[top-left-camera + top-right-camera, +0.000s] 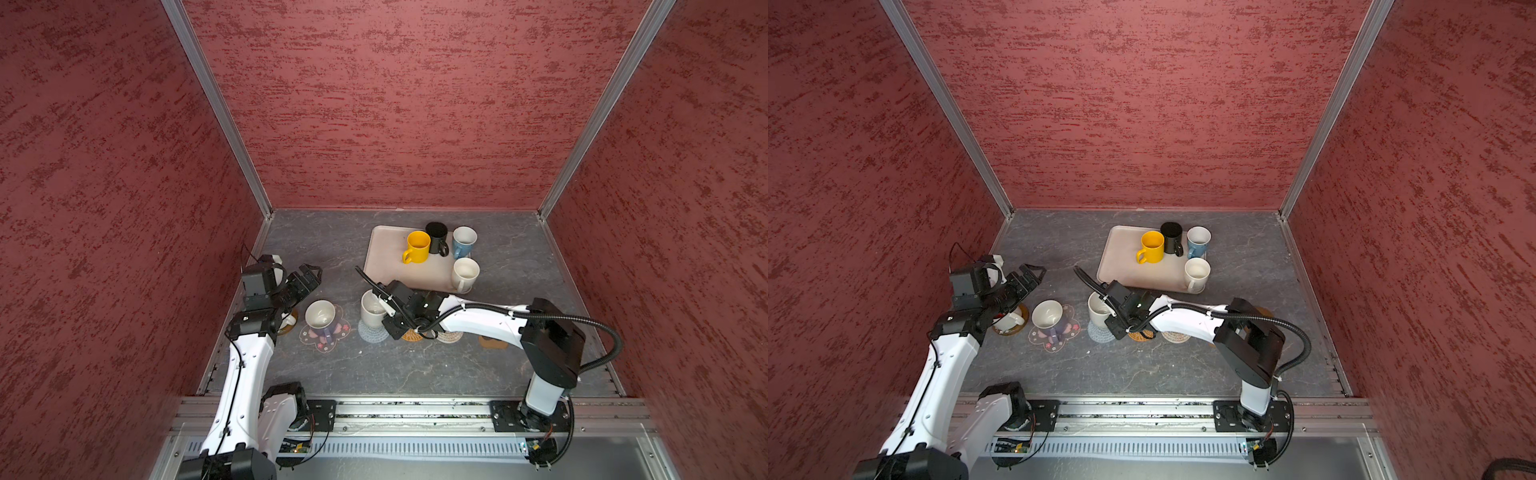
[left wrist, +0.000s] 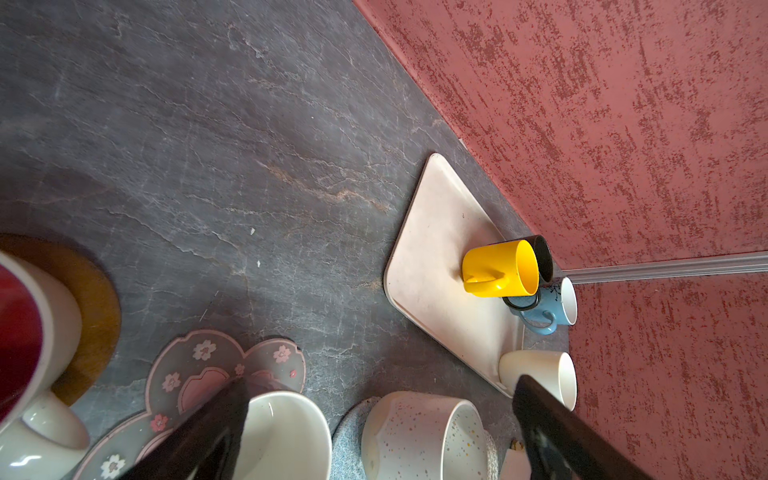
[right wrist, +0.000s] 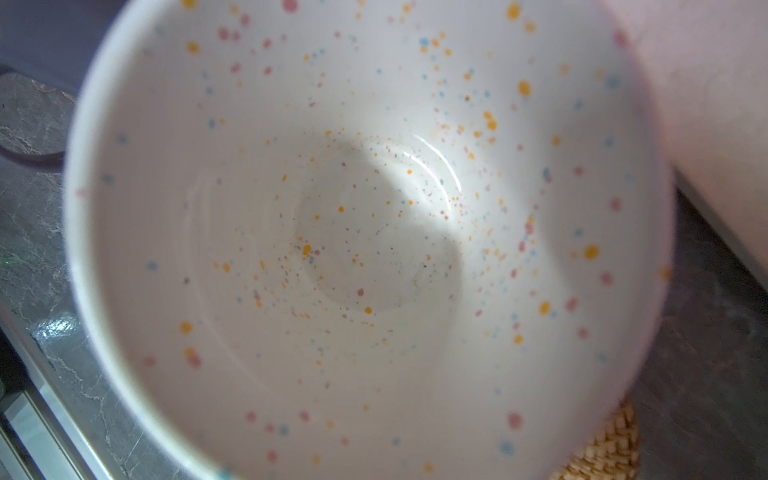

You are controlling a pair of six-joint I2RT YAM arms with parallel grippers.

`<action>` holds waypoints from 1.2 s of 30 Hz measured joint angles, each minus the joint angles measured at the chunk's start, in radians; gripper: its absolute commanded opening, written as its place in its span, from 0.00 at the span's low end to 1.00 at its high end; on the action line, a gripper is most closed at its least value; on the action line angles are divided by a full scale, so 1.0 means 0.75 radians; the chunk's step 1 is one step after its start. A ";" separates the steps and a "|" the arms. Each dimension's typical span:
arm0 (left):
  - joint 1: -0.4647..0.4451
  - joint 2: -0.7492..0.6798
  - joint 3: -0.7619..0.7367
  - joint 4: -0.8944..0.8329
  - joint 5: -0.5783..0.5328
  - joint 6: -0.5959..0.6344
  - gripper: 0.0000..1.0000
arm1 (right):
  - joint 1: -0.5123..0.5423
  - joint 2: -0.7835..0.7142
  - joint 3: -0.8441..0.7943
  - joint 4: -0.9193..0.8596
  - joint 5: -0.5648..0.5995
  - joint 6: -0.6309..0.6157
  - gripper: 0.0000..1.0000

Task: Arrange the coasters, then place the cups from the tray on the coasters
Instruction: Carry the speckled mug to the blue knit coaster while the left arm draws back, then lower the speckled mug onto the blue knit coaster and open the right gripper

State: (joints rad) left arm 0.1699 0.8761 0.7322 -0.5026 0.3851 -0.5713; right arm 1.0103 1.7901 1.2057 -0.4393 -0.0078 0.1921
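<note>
In both top views the tray (image 1: 384,266) is seen toward the far side of the grey table (image 1: 415,374). Four cups are left on its right half: the yellow cup (image 1: 417,246), the black cup (image 1: 436,236), the light blue cup (image 1: 463,240) and, at the near right corner, a white cup (image 1: 465,272).

Nearer, a row of coasters is laid from left to right. The speckled cup (image 1: 370,308) is stood on the grey-blue woven coaster (image 1: 370,336), and the right gripper (image 1: 385,306) is closed on its right-hand rim. That grip is shown only from above. In the right wrist view the fingers are not seen, and the picture is filled by the cup's speckled inside, with a corner of the orange-tan woven coaster (image 3: 615,449) just beside it. The beige woven coaster (image 1: 451,337) is partly covered by the right arm. In a top view the paw coaster (image 1: 492,343) is shown left of that arm's elbow. In a top view a brown rounded edge (image 1: 1263,311) is shown on the elbow's far side, and what it belongs to cannot be told.

The left gripper (image 1: 311,275) is held wide open and empty above bare table, on the far side of the cream cup (image 1: 320,313) that is set on the pink flower coaster (image 1: 334,343). The cup with the red inside (image 2: 25,332), on a wooden disc (image 2: 97,299), is largely hidden under the left arm from above. Its red lining is made plain only in the left wrist view.
</note>
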 measured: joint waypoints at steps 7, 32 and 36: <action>0.008 0.000 0.000 0.002 0.001 0.000 1.00 | 0.017 0.003 0.024 -0.003 0.007 -0.014 0.00; 0.016 0.001 0.000 0.003 0.005 -0.001 1.00 | 0.031 0.020 0.025 -0.042 0.073 -0.069 0.00; 0.017 0.001 0.000 0.003 0.005 -0.001 1.00 | 0.031 0.020 0.025 -0.042 0.073 -0.069 0.00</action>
State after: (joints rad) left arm 0.1825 0.8764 0.7322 -0.5007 0.3885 -0.5716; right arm 1.0336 1.8050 1.2243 -0.4706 0.0467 0.1402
